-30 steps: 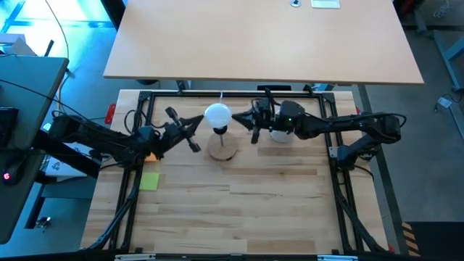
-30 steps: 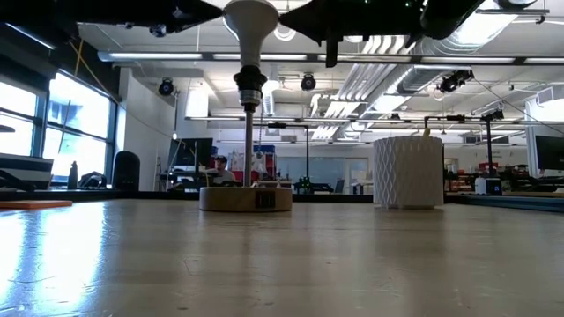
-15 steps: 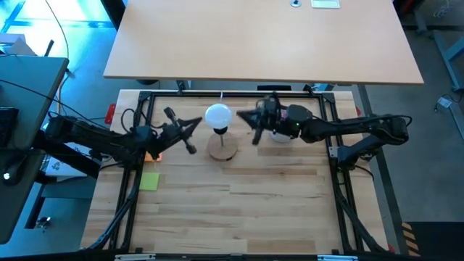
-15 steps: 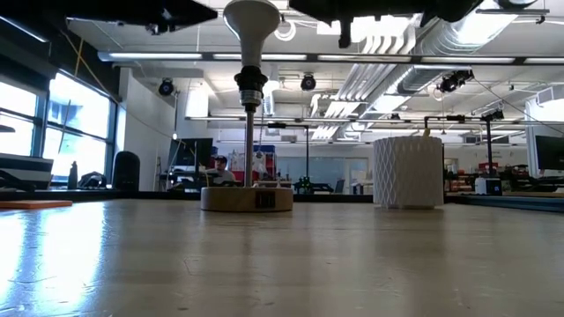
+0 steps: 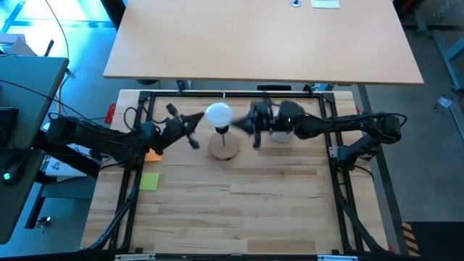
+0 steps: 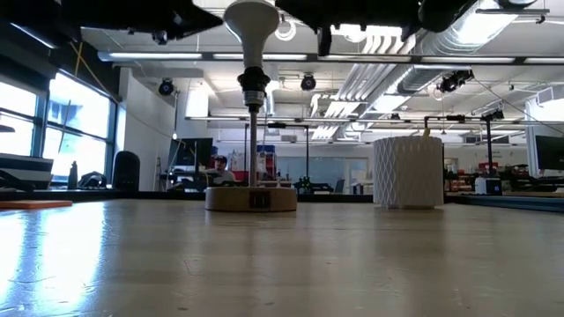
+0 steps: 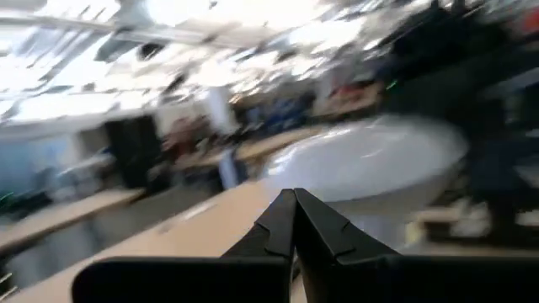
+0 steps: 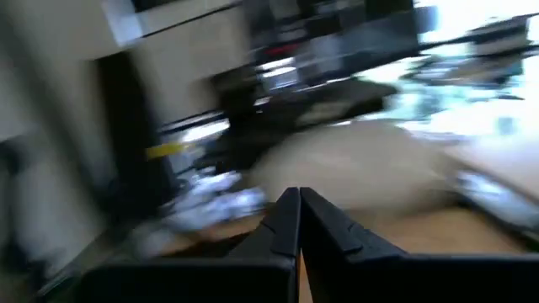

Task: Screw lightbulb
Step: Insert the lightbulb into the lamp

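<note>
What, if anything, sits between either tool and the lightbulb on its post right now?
Nothing visible does. In the high view the lightbulb sits atop the post of the wooden base, with the left tool on one side and the right tool on the other. The white perforated cup stands behind the right tool, off that line.

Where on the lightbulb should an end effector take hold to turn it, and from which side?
Grip the lightbulb across its round globe, its widest part, coming level from either side. It stands upright on the post of the wooden base, neck down, so the narrow neck likely offers less purchase. The left end effector and right end effector flank it, fingertips together.
</note>
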Robot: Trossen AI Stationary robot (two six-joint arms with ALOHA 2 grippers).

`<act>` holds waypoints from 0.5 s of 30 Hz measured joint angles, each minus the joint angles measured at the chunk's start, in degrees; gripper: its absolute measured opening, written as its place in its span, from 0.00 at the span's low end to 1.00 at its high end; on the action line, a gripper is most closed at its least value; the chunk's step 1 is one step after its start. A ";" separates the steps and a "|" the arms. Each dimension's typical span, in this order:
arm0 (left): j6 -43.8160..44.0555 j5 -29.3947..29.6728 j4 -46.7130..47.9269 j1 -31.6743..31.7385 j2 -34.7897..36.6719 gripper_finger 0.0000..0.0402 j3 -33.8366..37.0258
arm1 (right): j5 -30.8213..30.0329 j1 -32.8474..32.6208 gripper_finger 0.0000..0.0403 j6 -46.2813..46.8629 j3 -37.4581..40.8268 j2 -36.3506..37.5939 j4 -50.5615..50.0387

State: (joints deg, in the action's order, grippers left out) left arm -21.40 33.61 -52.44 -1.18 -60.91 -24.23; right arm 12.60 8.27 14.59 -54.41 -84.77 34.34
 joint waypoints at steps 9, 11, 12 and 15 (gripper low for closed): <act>-4.14 3.73 2.00 -2.33 3.10 0.00 0.17 | -3.88 -3.21 0.00 -7.13 -0.90 3.09 -5.83; -5.39 1.12 1.18 -3.88 3.84 0.00 0.13 | -13.98 -3.36 0.00 -7.12 -0.88 3.92 -6.75; -5.60 -0.42 0.80 -4.60 3.87 0.00 0.02 | -19.21 -3.23 0.00 -7.13 -0.89 4.19 -7.45; -4.56 -4.99 1.29 -5.51 3.08 0.00 0.16 | -25.52 -1.90 0.00 -6.74 -0.89 3.63 -7.89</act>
State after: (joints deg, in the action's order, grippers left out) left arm -25.96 28.63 -51.15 -6.69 -57.83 -24.07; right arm -12.92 6.37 7.85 -55.31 -81.13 26.45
